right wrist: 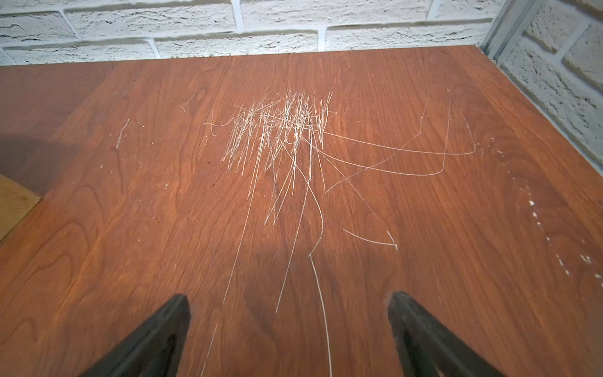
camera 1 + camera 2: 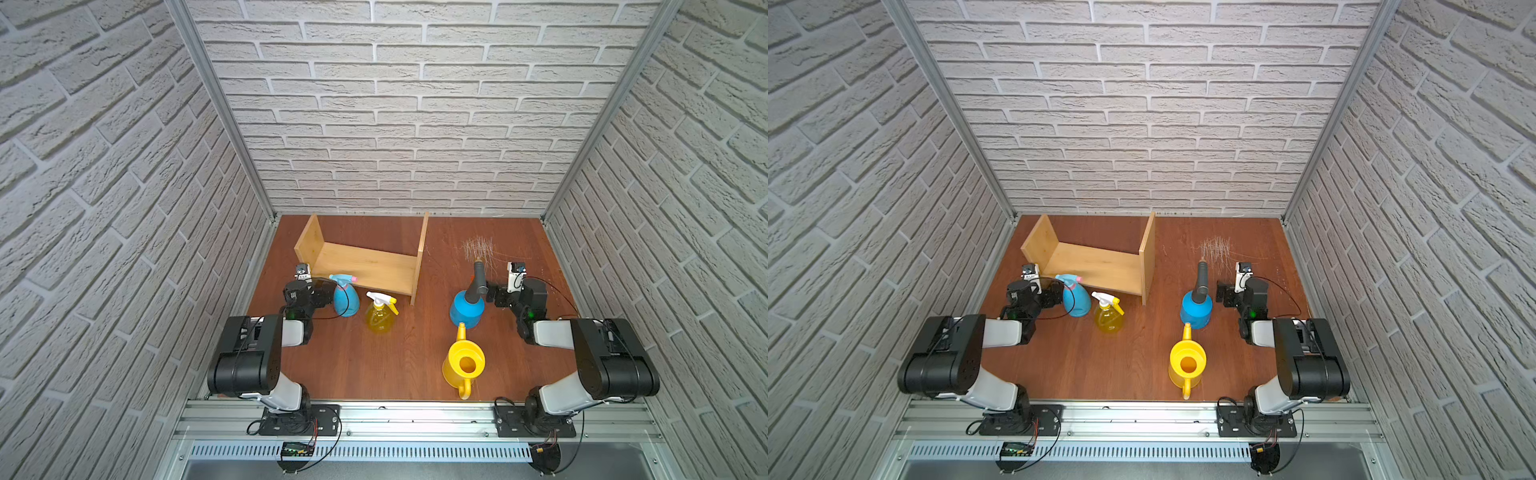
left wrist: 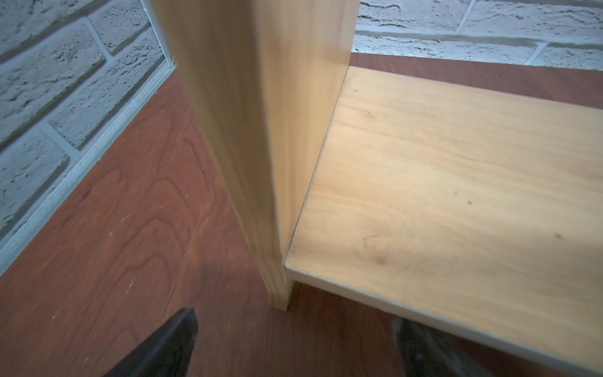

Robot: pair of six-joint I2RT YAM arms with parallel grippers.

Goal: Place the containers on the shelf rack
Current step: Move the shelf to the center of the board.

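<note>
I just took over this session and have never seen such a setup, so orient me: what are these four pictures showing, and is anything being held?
These are two robot arms, the left arm and the right arm, bolted at the near edge of a brown table. The two wide pictures come from two overhead cameras and show nearly the same view. The other two come from a camera on each wrist, looking forward. On the table stand a wooden shelf rack, its board bare, a light-blue spray bottle, a yellow spray bottle, a blue pressure sprayer and a yellow watering can. The left gripper is open, facing the rack's side panel; the right gripper is open above scratch marks. Neither holds anything.
</note>
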